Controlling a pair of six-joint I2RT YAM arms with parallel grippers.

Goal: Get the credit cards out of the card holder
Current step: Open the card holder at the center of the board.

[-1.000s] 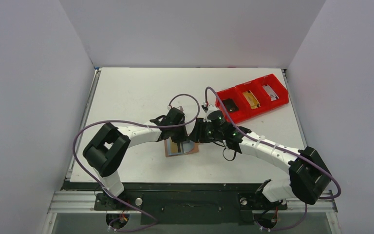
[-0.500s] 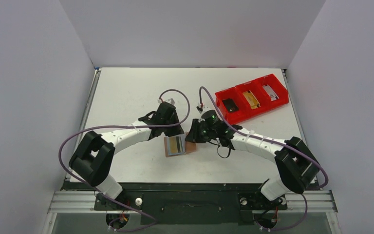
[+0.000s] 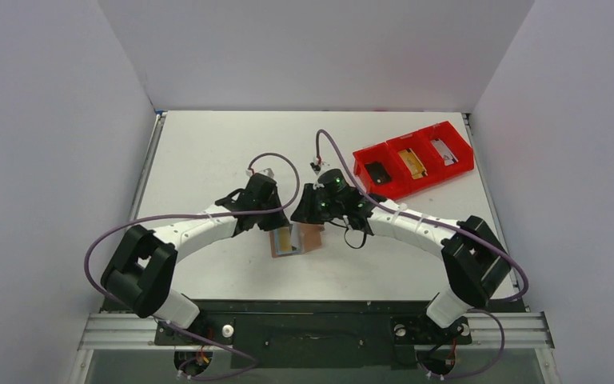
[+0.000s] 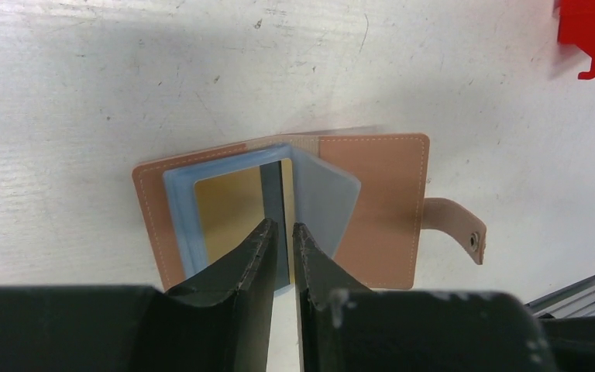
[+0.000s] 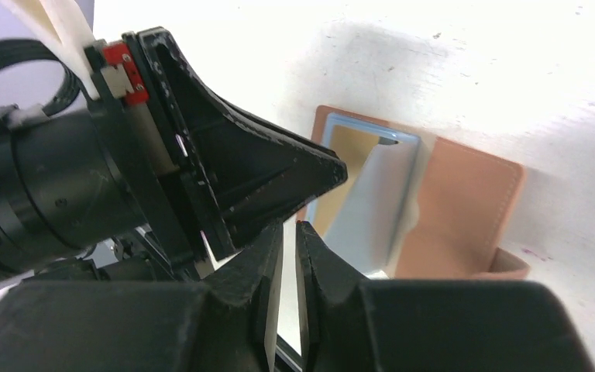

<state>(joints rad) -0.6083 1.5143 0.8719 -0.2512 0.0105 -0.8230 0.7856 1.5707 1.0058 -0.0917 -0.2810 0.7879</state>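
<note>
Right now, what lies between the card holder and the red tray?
In the top view, the right gripper hangs over that stretch; beneath it, the left wrist view shows only bare table.

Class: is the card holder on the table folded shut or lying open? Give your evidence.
Open. The card holder lies spread on the table, with its blue-grey sleeves exposed, a gold card inside one, and the tab unfastened.

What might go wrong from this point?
The left gripper and right gripper crowd together over the card holder, so they may collide. The holder lies flat on the table; tugging the gold card may drag it along. A sleeve page stands up beside the card, so the jaws may pinch plastic instead.
</note>
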